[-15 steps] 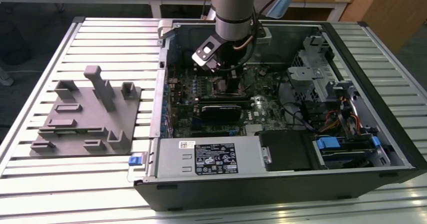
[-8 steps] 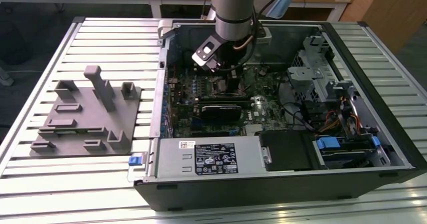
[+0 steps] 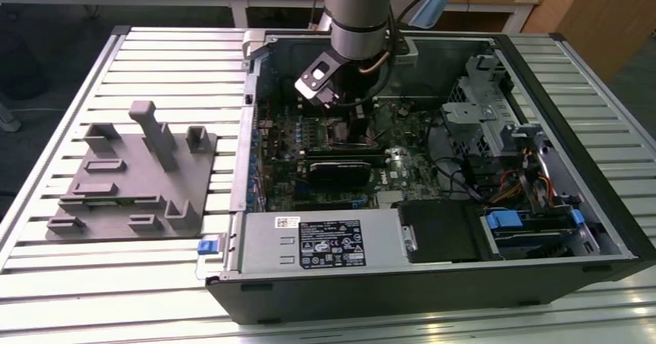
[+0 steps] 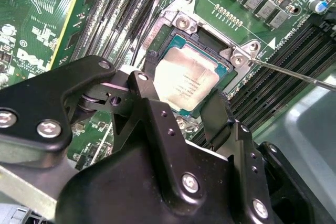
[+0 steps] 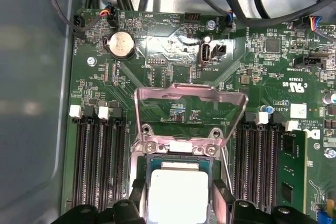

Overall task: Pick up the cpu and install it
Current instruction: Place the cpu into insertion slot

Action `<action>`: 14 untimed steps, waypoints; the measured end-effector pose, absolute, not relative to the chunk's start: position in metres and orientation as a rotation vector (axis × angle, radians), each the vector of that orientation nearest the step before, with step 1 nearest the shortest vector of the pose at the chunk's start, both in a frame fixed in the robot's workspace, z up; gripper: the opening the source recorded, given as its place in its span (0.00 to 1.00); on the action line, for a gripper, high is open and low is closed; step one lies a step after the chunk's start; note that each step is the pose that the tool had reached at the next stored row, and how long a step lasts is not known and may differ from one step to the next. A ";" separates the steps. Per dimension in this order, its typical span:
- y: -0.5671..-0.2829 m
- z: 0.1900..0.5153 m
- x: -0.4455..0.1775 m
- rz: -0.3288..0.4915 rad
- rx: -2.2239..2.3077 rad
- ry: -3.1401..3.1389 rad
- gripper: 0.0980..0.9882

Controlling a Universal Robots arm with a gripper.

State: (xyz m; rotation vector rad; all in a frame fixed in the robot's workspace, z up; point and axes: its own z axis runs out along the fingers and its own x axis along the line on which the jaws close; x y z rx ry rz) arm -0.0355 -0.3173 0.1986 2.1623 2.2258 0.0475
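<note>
Cpu lies flat inside the socket, so pick-up and carry look done. The clamp plate at the socket's hinge edge stands raised, not closed. Claw straddles the cpu; it's open, not pinching. Memory slots flank the socket closely. Free room looks to be straight above the socket.

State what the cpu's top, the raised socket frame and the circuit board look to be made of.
The cpu: top looks like metal, matte silvery-white with a soft sheen. The socket frame: likely bare steel, grey and reflective, thin stamped edges. The circuit board: seemingly green-coated laminate, glossy, with fine printed traces.
</note>
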 end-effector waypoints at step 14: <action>-0.317 0.212 -0.036 0.046 2.163 2.226 0.03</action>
